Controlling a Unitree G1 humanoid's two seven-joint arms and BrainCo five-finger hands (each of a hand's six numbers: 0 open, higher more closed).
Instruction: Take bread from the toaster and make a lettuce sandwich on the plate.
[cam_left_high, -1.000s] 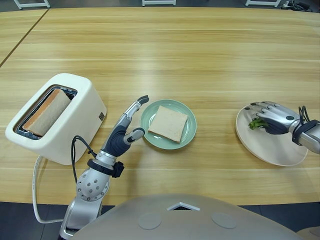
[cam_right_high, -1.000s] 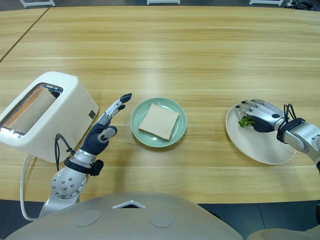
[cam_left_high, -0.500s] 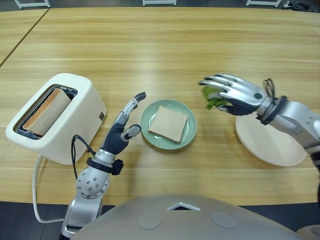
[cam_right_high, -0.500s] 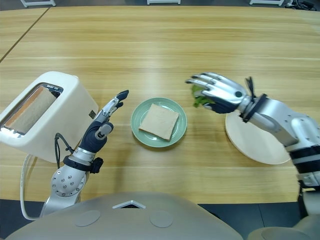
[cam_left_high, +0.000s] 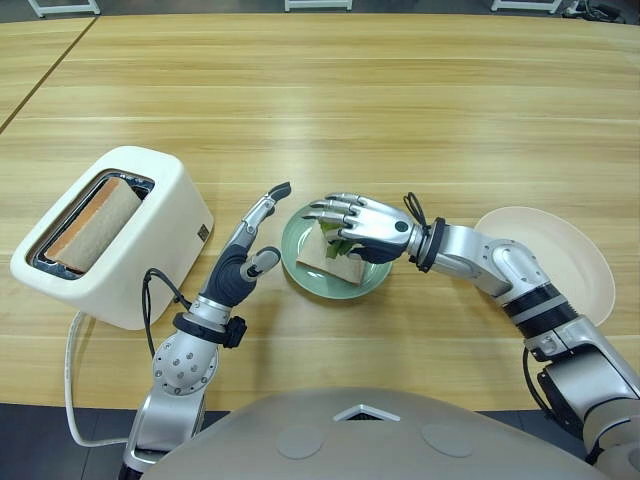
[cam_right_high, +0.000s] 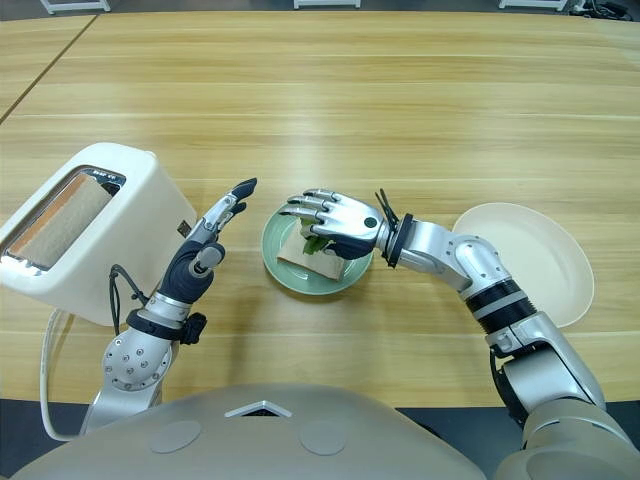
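Observation:
A cream toaster (cam_left_high: 120, 240) lies at the left with one slice of bread (cam_left_high: 95, 224) in its slot. On the green plate (cam_left_high: 296, 268) in the middle rests a slice of bread (cam_left_high: 328, 264). My right hand (cam_left_high: 360, 224) hovers directly over that slice, curled on a piece of green lettuce (cam_left_high: 338, 245) that hangs just above or against the bread. Between toaster and plate my left hand (cam_left_high: 248, 255) stands upright with its fingers straight and holds nothing.
A cream plate (cam_left_high: 562, 262) sits at the right with nothing on it. The toaster's cable (cam_left_high: 72, 385) runs off the table's near edge at the left. Bare wooden table stretches across the far side.
My right hand lifted the lettuce off the cream plate and carried it left until it is over the bread on the green plate. The left hand barely shifted.

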